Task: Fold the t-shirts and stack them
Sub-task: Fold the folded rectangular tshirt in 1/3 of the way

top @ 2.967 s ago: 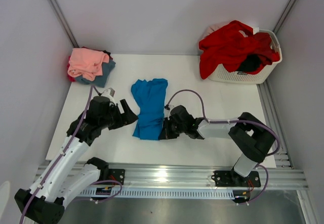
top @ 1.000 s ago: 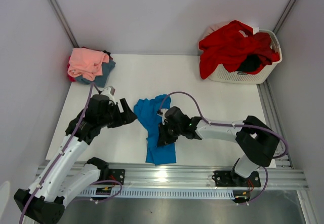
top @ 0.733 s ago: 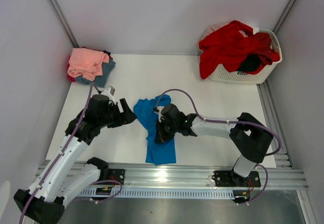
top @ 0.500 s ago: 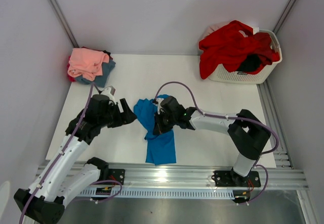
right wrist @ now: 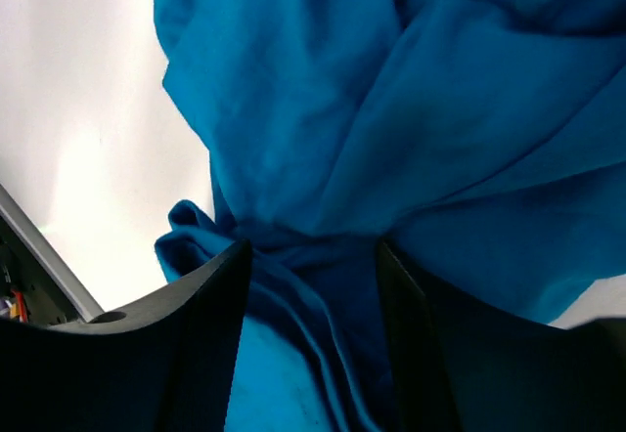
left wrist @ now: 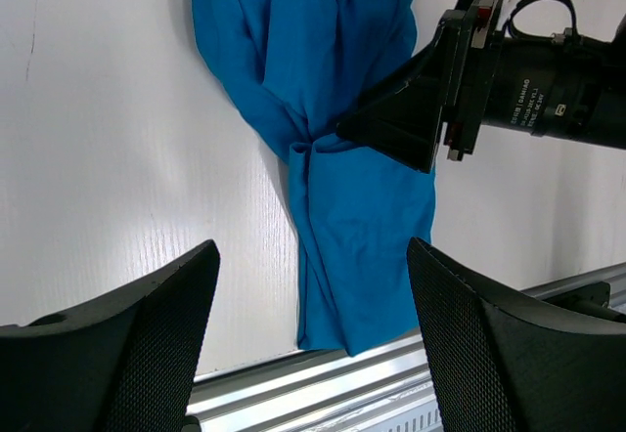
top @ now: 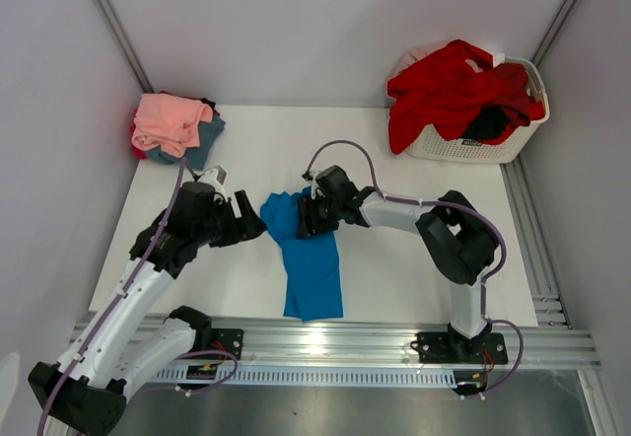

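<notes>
A bright blue t-shirt [top: 308, 254] lies rumpled in a long strip from mid-table to the front edge, pinched into a waist at its middle. My right gripper [top: 304, 222] rests low on that waist, jaws apart, with bunched blue cloth [right wrist: 391, 109] lying between its fingers [right wrist: 210, 334]. In the left wrist view the right gripper [left wrist: 344, 131] touches the shirt [left wrist: 362, 207] at the pinch. My left gripper [top: 251, 227] hovers just left of the shirt, open and holding nothing. Folded tees are stacked at the back left, salmon pink [top: 170, 120] on top of slate blue [top: 204, 140].
A white slatted basket [top: 463, 148] stands at the back right, holding a red tee [top: 449, 91] and a black one [top: 488, 122]. The metal rail [top: 335, 342] runs along the front edge, just below the blue shirt's lower end. Grey walls close in both sides.
My right gripper has slid away from the front edge toward the shirt's upper half and its jaws have parted. The left arm has stayed put.
</notes>
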`<state>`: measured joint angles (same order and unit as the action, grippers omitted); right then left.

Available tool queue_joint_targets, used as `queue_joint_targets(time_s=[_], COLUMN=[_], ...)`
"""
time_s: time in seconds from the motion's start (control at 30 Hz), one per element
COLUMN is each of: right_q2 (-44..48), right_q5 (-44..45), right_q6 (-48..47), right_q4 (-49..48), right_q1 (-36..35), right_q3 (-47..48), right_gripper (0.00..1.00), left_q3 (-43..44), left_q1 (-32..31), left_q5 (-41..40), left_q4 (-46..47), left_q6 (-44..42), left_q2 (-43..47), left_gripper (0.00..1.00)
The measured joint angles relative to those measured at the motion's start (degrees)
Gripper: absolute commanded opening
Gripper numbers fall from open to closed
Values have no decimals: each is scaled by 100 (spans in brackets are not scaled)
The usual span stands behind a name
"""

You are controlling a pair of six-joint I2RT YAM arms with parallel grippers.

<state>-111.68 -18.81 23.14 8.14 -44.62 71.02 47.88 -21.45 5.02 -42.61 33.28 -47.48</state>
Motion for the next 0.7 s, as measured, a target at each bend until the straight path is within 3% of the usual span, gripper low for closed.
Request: queue_joint_targets(time_s=[0.27,0.5,0.7], right_q2=[48,-83,-1010], right_q5=[345,509,612], right_q6=[-304,-667,-780], right_q4=[96,472,754], right_q1=[-4,9,-13], right_q3=[330,1648,2844], right_gripper=[65,63,61], left_q3=[87,87,87], left_q1=[0,0,0], left_q5=[-140,-214,-267], left_q4=[0,-4,-35], left_q6=[-28,-13,28], left_q2=[20,109,267], left_gripper=[81,80,80])
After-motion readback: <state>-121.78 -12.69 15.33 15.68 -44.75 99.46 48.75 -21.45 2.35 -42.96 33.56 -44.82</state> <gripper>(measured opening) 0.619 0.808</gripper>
